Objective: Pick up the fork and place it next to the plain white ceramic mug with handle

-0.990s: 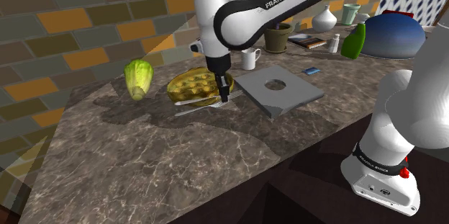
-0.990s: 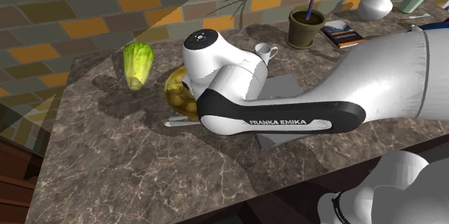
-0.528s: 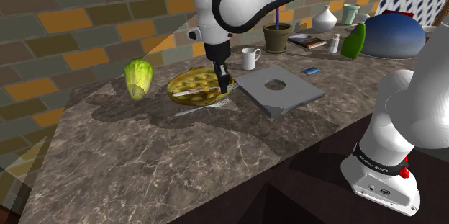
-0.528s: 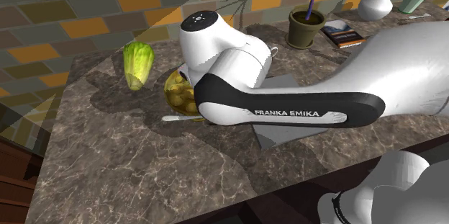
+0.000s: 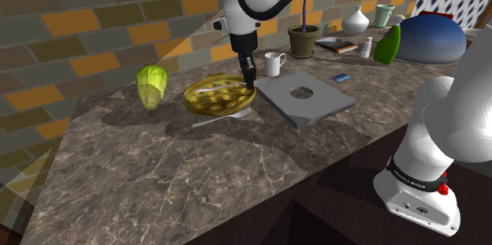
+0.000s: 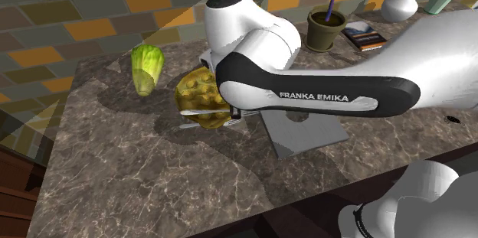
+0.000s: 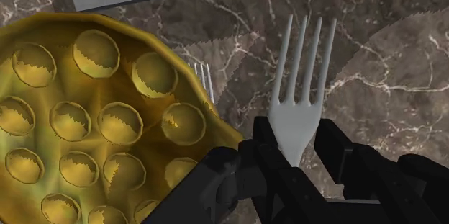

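The wrist view shows the hand point(image 7: 295, 150) closed on the fork point(image 7: 298, 107). Both black fingers point(image 7: 262, 150) clasp its neck, and the tines point away over the marbled worktop point(image 7: 374, 57). A second fork's point(image 7: 203, 78) tines peek out beside the yellow dimpled dish point(image 7: 93, 114). From the shoulder view, the held fork point(image 5: 214, 90) hangs across the dish point(image 5: 206, 103) with the second fork point(image 5: 223, 117) lying below it. The white mug point(image 5: 273, 64) stands beyond, near a grey slab point(image 5: 307, 98).
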Controlling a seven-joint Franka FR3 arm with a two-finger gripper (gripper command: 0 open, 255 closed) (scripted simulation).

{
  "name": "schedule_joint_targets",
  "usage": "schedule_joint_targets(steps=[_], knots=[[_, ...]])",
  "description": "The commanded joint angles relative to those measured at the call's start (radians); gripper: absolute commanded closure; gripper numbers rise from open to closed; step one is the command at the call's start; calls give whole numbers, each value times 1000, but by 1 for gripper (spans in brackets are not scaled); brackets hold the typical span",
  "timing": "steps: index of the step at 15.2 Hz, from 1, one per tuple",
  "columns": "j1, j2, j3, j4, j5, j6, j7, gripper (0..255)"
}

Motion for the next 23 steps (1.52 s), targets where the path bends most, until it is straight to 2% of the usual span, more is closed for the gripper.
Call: schedule_joint_targets(steps=[1, 11, 21, 23], knots=[[-21, 4, -25, 6, -4, 0, -46, 255], [-131, 66, -156, 75, -17, 2, -282, 255], [-251, 228, -270, 272, 12, -24, -525, 255], [-251, 230, -269, 248, 12, 2, -524, 255]])
